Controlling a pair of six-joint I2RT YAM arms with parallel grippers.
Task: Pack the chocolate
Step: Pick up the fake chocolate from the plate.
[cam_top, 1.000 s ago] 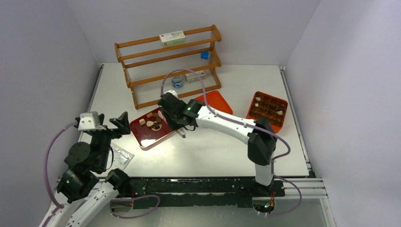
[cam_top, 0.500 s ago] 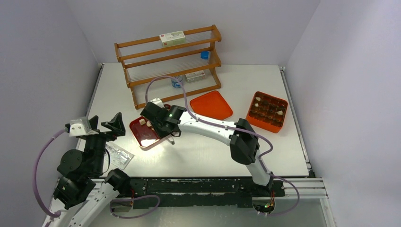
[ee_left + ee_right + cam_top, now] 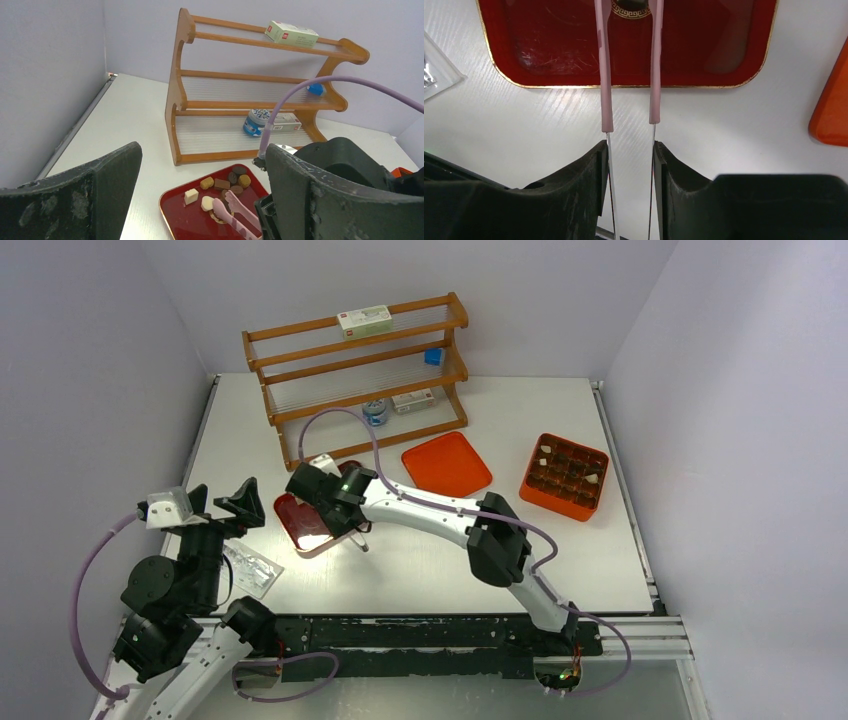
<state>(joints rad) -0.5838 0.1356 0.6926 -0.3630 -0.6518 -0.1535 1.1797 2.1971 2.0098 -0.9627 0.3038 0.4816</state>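
Note:
Several small pieces of chocolate [image 3: 231, 183], dark brown, light brown and cream, lie on the dark red tray [image 3: 180, 217]; from above the right arm hides most of them on the tray [image 3: 298, 524]. My right gripper [image 3: 342, 508] [image 3: 629, 150] is partly closed on the thin handles of the pink tongs [image 3: 604, 75]. The tongs' tips [image 3: 235, 204] rest apart on the tray's middle beside a cream piece; whether they touch it, I cannot tell. My left gripper [image 3: 215, 502] [image 3: 202, 150] hangs wide open left of the tray, holding nothing.
An orange compartment box [image 3: 566, 476] with a few pieces inside stands at the right, its orange lid [image 3: 446, 462] [image 3: 831, 105] beside the tray. A wooden rack [image 3: 355, 375] with small items stands behind. A clear plastic wrapper [image 3: 250, 568] lies near the left arm.
The right arm has moved a little left and down over the tray, carrying the tongs with it. The left arm shifted slightly to the left, then stayed still, jaws open throughout.

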